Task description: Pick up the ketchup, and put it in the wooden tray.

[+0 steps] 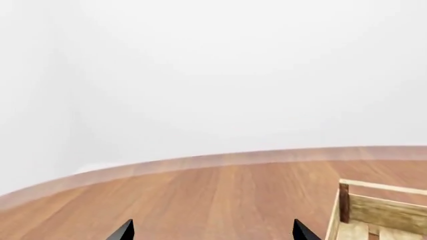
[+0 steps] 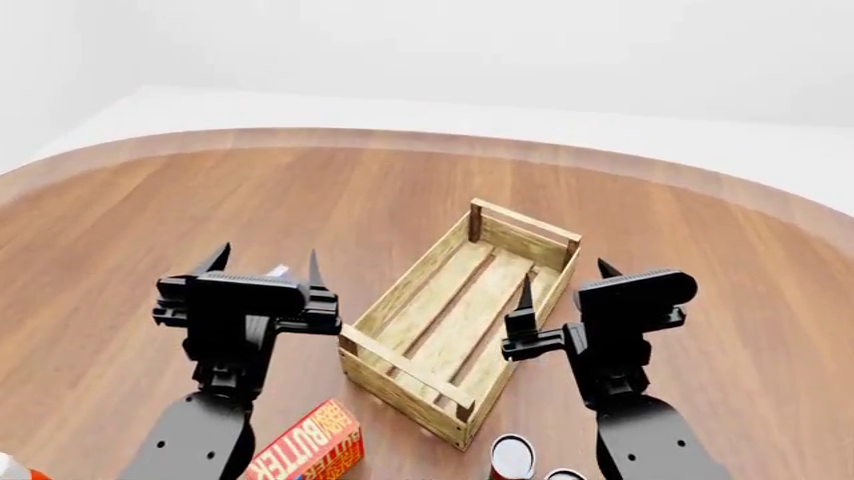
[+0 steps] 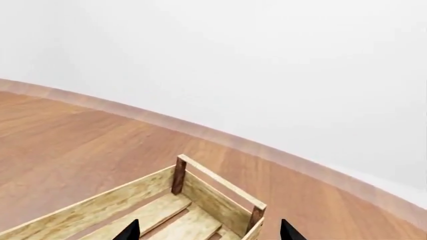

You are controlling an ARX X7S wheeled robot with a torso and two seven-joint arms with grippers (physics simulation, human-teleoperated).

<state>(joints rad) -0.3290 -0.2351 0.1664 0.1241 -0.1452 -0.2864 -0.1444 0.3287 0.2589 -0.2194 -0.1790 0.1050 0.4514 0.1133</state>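
The wooden tray (image 2: 461, 318) lies in the middle of the round table, empty, its slatted base showing. One corner of it shows in the left wrist view (image 1: 383, 210) and its far end in the right wrist view (image 3: 207, 197). A white and orange-red sliver at the near left corner looks like the ketchup (image 2: 14, 468), mostly cut off. My left gripper (image 2: 266, 262) hovers open left of the tray, nothing between its fingers (image 1: 213, 232). My right gripper (image 2: 566, 278) hovers open over the tray's right side, also empty (image 3: 209, 232).
A red-orange butter box (image 2: 310, 448) lies near the front, beside my left arm. Two cans (image 2: 511, 457) (image 2: 566, 474) stand by the tray's near corner, next to my right arm. The wooden table (image 2: 200, 200) curves away to a pale rim at the back.
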